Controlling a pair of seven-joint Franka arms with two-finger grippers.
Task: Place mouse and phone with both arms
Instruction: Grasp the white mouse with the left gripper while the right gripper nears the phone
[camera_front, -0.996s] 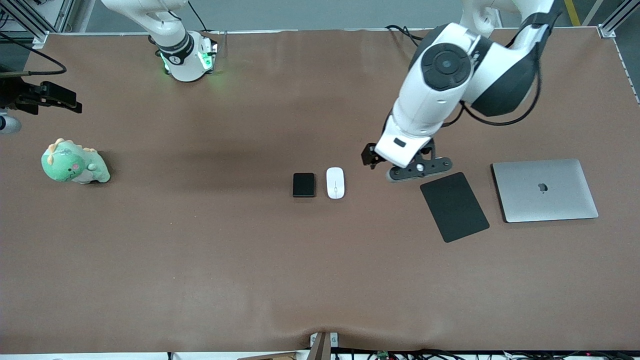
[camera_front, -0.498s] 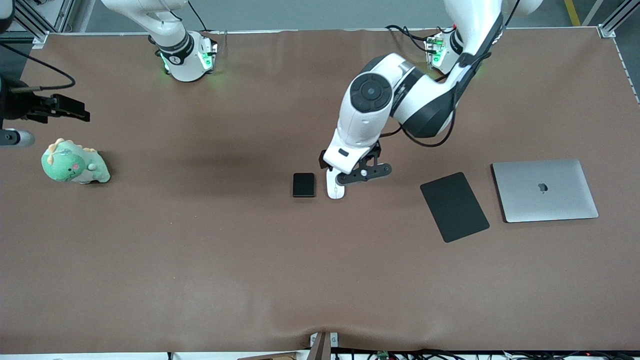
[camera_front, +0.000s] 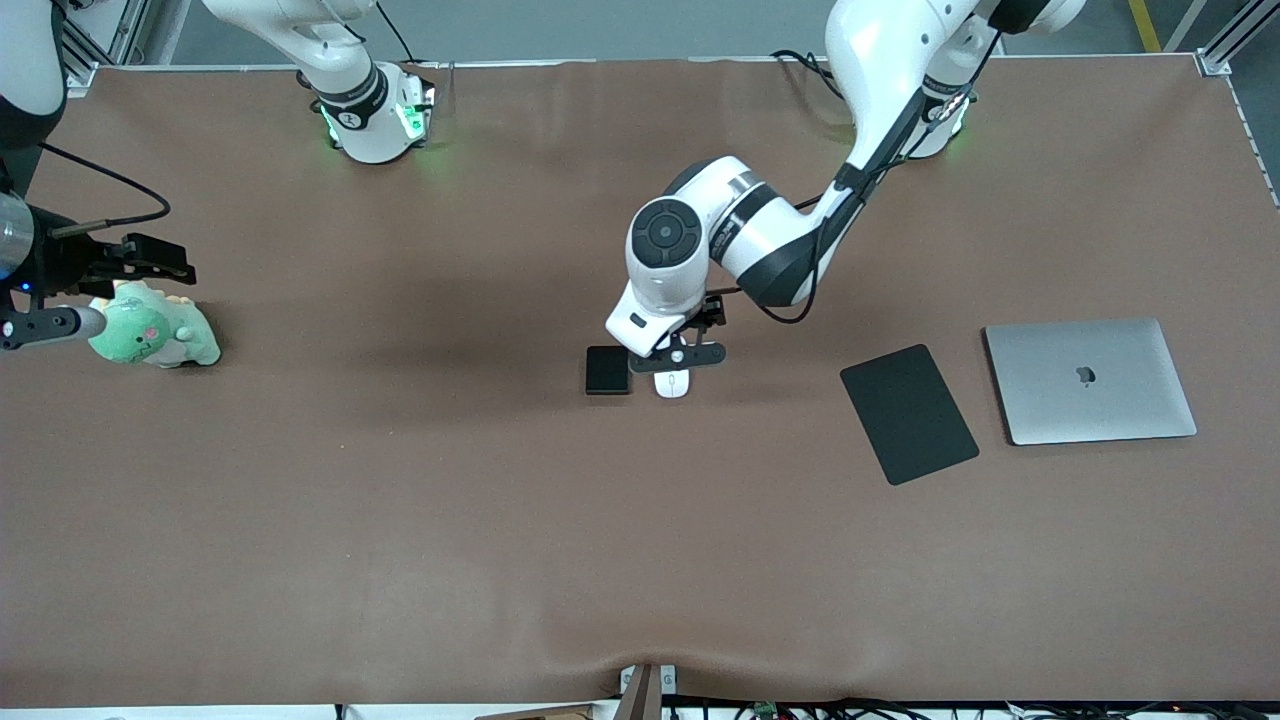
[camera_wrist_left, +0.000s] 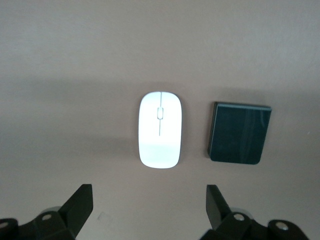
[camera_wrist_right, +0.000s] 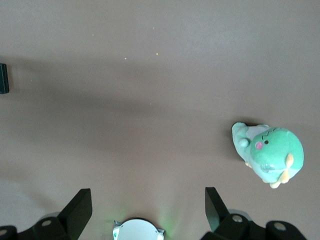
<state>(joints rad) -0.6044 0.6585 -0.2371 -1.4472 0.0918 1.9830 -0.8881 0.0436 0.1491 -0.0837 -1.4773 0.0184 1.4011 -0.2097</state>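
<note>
- Two small things side by side mid-frame in front view: white mouse (camera_front: 671, 384), black phone (camera_front: 607, 370).
- Left gripper (camera_front: 677, 357) over mouse, fingers spread wide.
- Best to drop straight down, squeeze mouse sides, miss phone.
- Right gripper (camera_front: 135, 257) spread too, moving down above green toy (camera_front: 152, 334) at frame's left edge.

No text or numbers can be read; the silver laptop (camera_front: 1090, 381) bears an apple logo.

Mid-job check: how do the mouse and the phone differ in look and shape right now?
The mouse is glossy white and oval; the phone is a black rectangular slab with rounded corners. The mouse has a grey centre line; the phone's face is plain. Both lie flat, side by side and apart, similar in size.
</note>
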